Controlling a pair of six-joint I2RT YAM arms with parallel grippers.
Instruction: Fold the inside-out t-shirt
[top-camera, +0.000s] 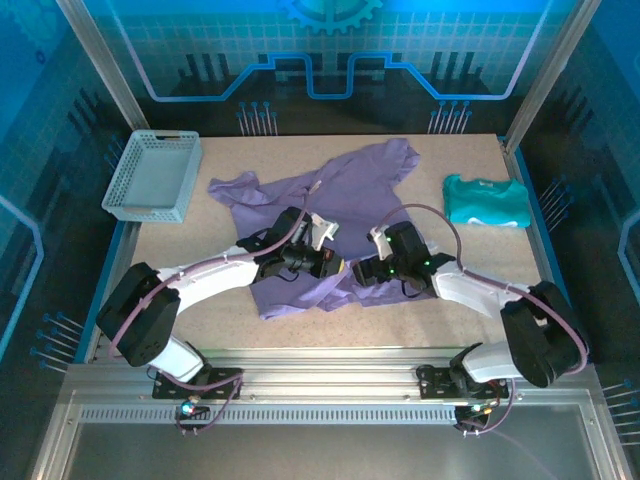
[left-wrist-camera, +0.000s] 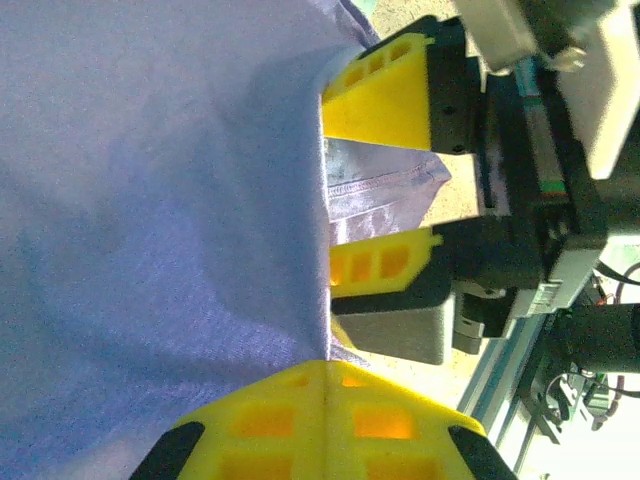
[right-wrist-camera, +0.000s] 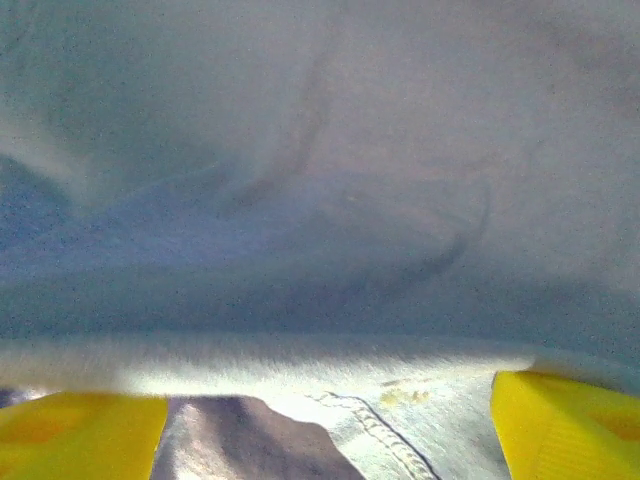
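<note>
Left wrist view: rumpled lavender inside-out t-shirt (left-wrist-camera: 150, 200), its stitched hem (left-wrist-camera: 385, 188) between spread fingers of the right gripper (left-wrist-camera: 330, 185); left gripper (left-wrist-camera: 325, 368) pinches its edge.

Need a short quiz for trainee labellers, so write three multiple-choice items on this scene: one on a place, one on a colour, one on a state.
1. Where on the table does the grey mesh basket sit?
A. far-left corner
B. near middle
C. far-right corner

2. What colour is the small garment lying right of the t-shirt?
A. red
B. white
C. teal

3. How does the right end effector stand?
A. shut on nothing
B. open, with the t-shirt's hem between its fingers
C. clamped on the basket

Answers:
1 A: in the top view the basket is at the far left, beside the shirt's sleeve.
2 C: the folded piece is turquoise-teal against the beige tabletop.
3 B: the left wrist view shows its two yellow fingers apart, with stitched hem in the gap.
</note>
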